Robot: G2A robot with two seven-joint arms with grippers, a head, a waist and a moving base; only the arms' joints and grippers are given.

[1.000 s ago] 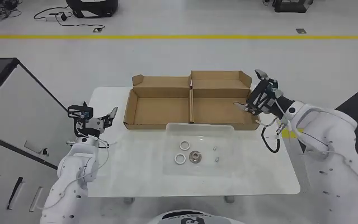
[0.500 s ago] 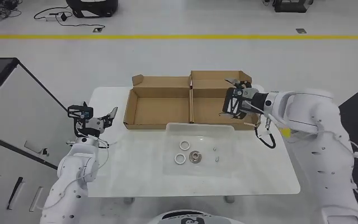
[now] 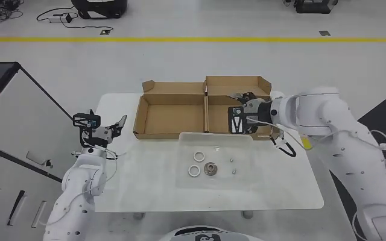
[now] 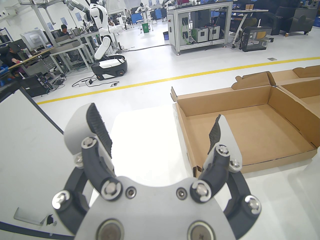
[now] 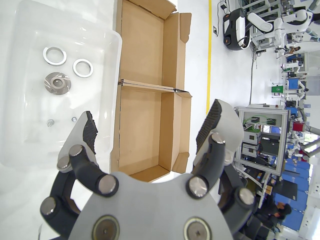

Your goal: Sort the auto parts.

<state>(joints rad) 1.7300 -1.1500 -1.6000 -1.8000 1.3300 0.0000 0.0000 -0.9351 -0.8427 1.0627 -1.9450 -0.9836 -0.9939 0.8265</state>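
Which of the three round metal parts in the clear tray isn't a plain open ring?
The flanged disc, solid with a raised hub. The ring nearer the cardboard boxes and the other ring are thin open hoops.

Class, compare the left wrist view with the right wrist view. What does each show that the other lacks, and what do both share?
Left wrist view: the open left gripper, and a white panel standing beside the table.
Right wrist view: the open right gripper, and the clear tray holding two rings, a flanged hub and two small bolts.
Shared: the two open cardboard boxes, side by side on the table, with nothing in them.
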